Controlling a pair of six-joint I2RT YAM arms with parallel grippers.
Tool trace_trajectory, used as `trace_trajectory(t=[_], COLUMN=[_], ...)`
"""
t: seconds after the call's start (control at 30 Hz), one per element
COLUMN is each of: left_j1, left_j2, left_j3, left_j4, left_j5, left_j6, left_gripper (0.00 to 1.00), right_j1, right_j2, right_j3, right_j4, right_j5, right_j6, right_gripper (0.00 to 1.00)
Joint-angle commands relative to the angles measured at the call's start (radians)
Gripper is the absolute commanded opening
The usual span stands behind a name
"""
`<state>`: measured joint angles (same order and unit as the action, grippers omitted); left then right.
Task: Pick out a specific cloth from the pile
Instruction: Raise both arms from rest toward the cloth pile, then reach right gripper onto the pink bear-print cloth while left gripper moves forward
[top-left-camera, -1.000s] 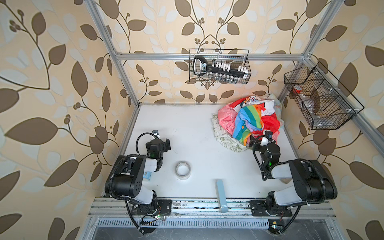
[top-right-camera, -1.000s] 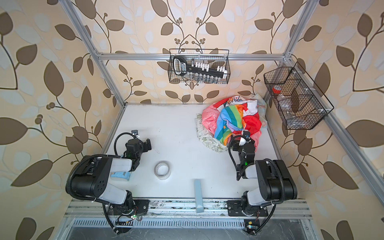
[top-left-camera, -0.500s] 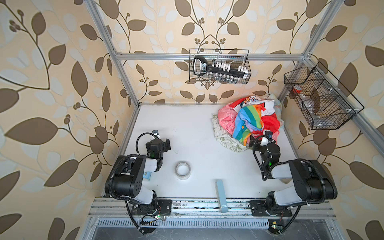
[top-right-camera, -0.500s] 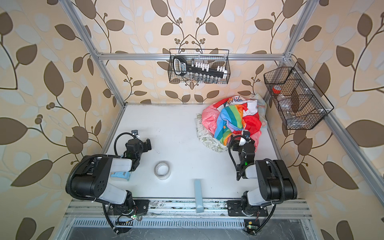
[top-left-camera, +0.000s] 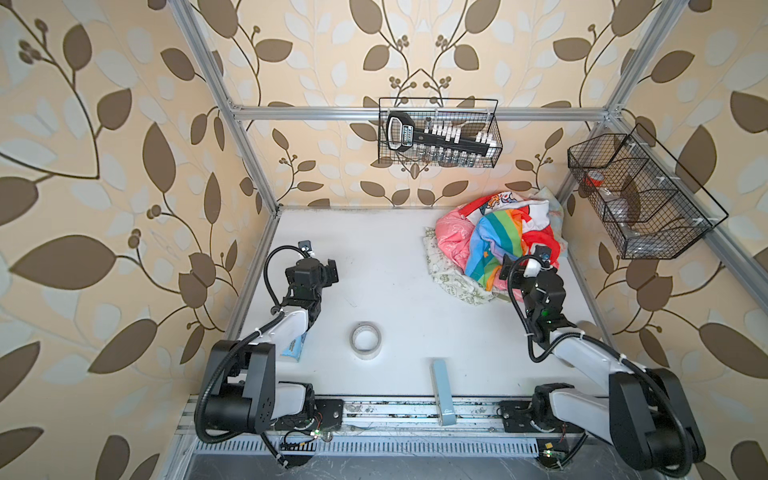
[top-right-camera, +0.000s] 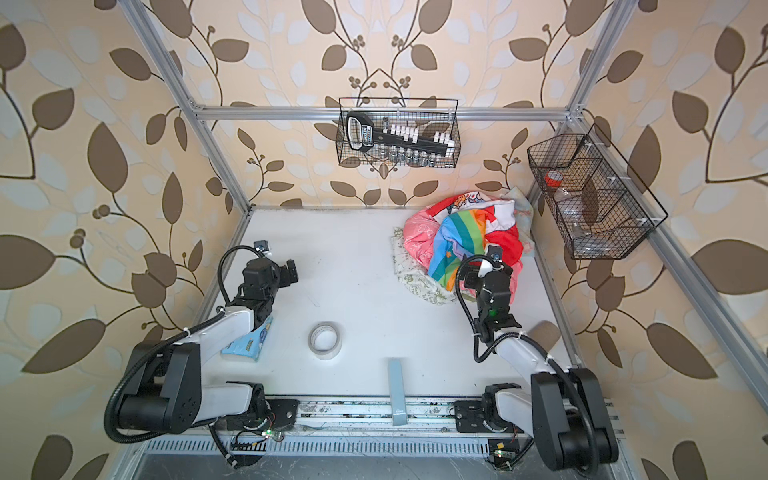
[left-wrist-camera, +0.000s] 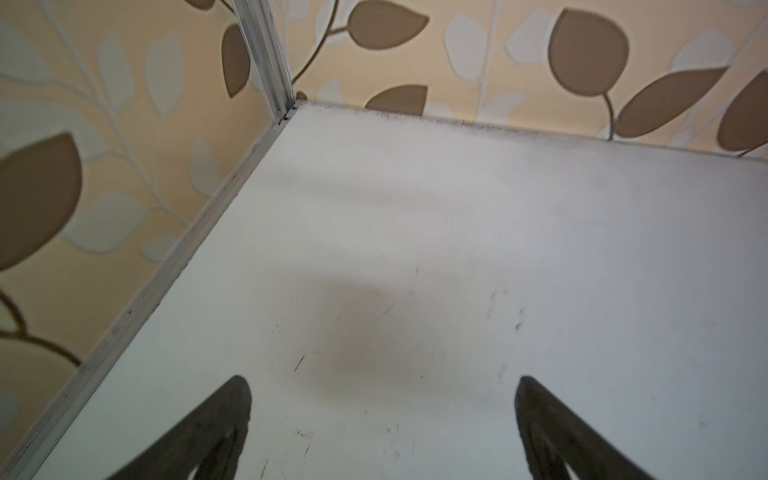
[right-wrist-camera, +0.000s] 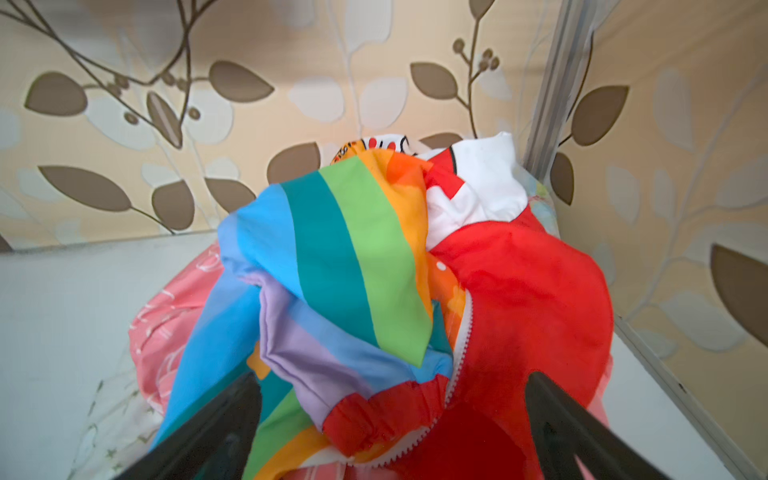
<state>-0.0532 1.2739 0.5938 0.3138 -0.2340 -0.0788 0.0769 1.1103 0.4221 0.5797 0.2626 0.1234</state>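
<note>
R gripper (right-wrist-camera: 392, 378): jaws wide apart, nothing betw. them, at near edge of the pile (top-left-camera: 498, 245), facing rainbow-striped cloth (right-wrist-camera: 353, 257). Salmon-pink target, the cloth (top-left-camera: 451, 239), sits ahead & left of it, partly under rainbow one. L gripper (left-wrist-camera: 382, 380): jaws apart over bare table (left-wrist-camera: 457, 228).

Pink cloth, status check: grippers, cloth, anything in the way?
Left gripper open over bare table. Right gripper open, empty, at the pile's near edge. Pink cloth not gripped, on the pile's left flank. Rainbow cloth overlaps it, facing the right gripper.
</note>
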Motion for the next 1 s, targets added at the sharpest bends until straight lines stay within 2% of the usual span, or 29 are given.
trace_trajectory(t=[0.0, 0.1, 0.17, 0.27, 0.37, 0.47, 0.53, 0.73, 0.9, 0.97], left_j1=[-0.007, -0.008, -0.008, -0.020, -0.052, -0.102, -0.128, -0.140, -0.142, -0.142], left_j2=[-0.044, -0.063, -0.064, -0.044, -0.021, -0.006, 0.005, 0.027, 0.042, 0.062], left_j3=[0.070, 0.130, 0.169, 0.225, 0.265, 0.290, 0.299, 0.306, 0.289, 0.274], left_j4=[-0.194, -0.263, -0.298, -0.348, -0.406, -0.463, -0.485, -0.493, -0.443, -0.412], left_j5=[0.151, 0.342, 0.528, 0.756, 0.934, 1.021, 1.041, 1.054, 1.073, 1.076], left_j6=[-0.020, -0.028, -0.024, -0.014, 0.027, 0.084, 0.105, 0.116, 0.103, 0.096], left_gripper=[0.99, 0.99, 0.99, 0.99, 0.99, 0.99, 0.99, 0.99, 0.99, 0.99], right_j1=[0.007, 0.015, 0.023, 0.038, 0.067, 0.109, 0.152, 0.293, 0.328, 0.338], right_j2=[-0.069, -0.105, -0.107, -0.081, -0.037, 0.027, 0.074, 0.281, 0.493, 0.574], right_j3=[0.071, 0.144, 0.204, 0.308, 0.419, 0.529, 0.590, 0.761, 0.908, 0.973], right_j4=[-0.280, -0.421, -0.516, -0.650, -0.763, -0.858, -0.897, -0.971, -1.011, -1.027], right_j5=[0.035, 0.014, 0.004, -0.024, -0.056, -0.068, -0.068, -0.068, -0.099, -0.105], right_j6=[0.077, 0.097, 0.107, 0.124, 0.127, 0.127, 0.127, 0.118, 0.108, 0.097], right_gripper=[0.99, 0.99, 0.99, 0.98, 0.97, 0.95, 0.94, 0.94, 0.92, 0.96])
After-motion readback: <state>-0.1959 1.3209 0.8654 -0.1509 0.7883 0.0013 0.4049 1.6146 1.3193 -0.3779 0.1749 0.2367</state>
